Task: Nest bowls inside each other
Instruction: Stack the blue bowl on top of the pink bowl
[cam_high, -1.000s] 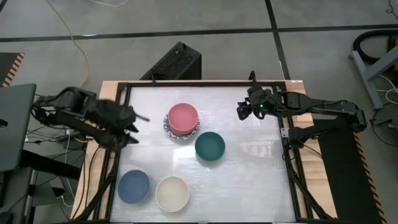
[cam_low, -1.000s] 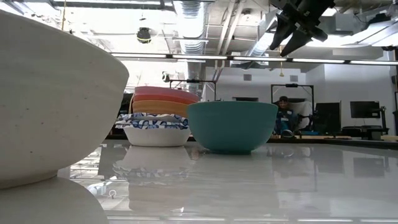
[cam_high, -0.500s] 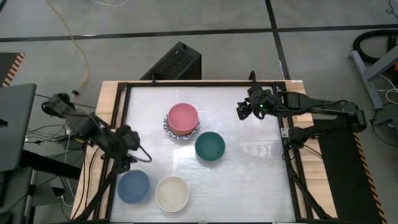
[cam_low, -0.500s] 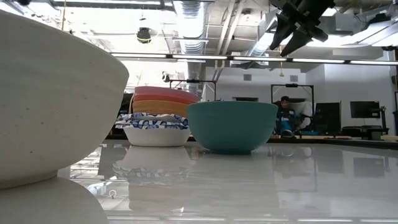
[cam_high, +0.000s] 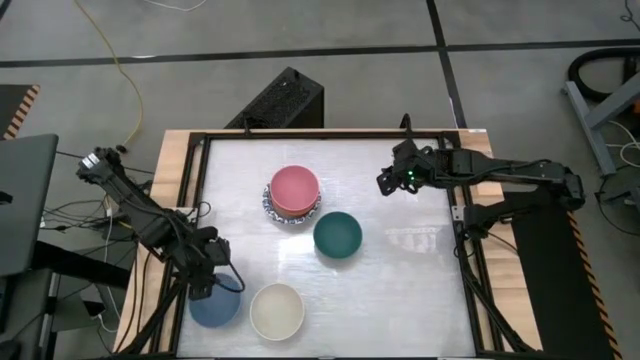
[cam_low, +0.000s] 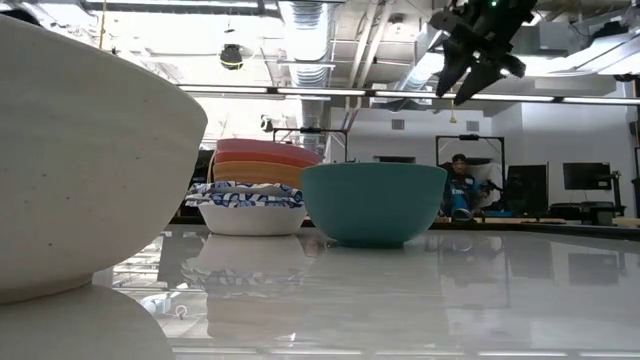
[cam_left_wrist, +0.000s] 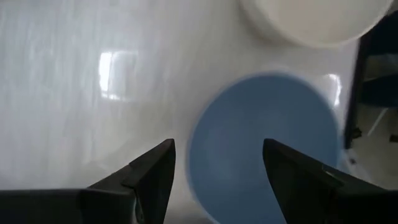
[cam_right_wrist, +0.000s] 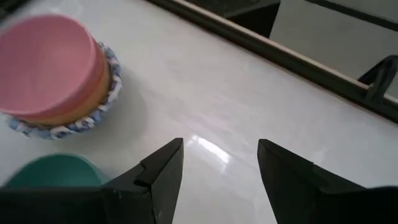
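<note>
Left gripper (cam_high: 205, 282) hangs over the blue bowl (cam_high: 215, 300) near the table's (cam_high: 420, 290) front-left corner, fingers spread wide with nothing between them. Cream bowl (cam_high: 277, 311) sits just beside the blue one. Right gripper (cam_high: 385, 181) is raised above the table's far right part, fingers also spread wide, empty. Stack (cam_high: 293, 194) at centre-rear: pink bowl (cam_right_wrist: 46, 59) on top, orange beneath, patterned white bowls below (count unclear). Dark green bowl (cam_high: 338, 234) stands close beside the stack.
</note>
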